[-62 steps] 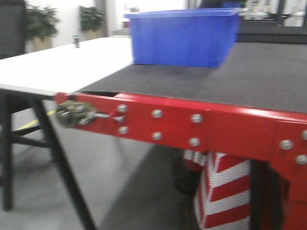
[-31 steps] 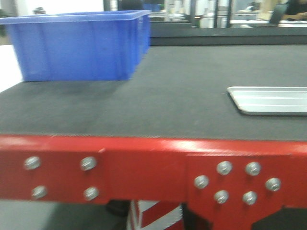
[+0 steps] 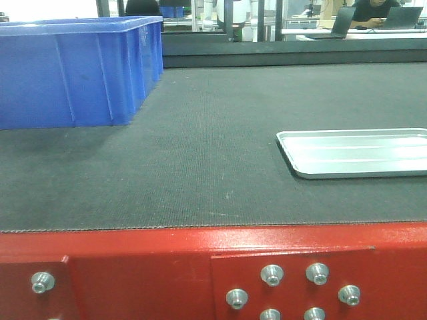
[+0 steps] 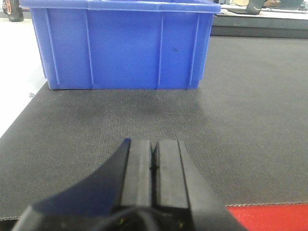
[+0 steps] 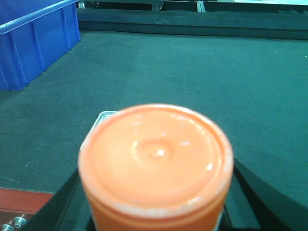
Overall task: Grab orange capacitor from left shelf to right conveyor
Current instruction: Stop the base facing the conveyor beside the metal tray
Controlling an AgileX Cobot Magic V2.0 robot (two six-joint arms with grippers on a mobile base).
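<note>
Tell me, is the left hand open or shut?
Shut: on the left hand, both fingers press flat together, nothing held between.

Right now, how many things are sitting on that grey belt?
2: a blue bin at the far left, a silver tray at the right. More may lie outside the views.
</note>
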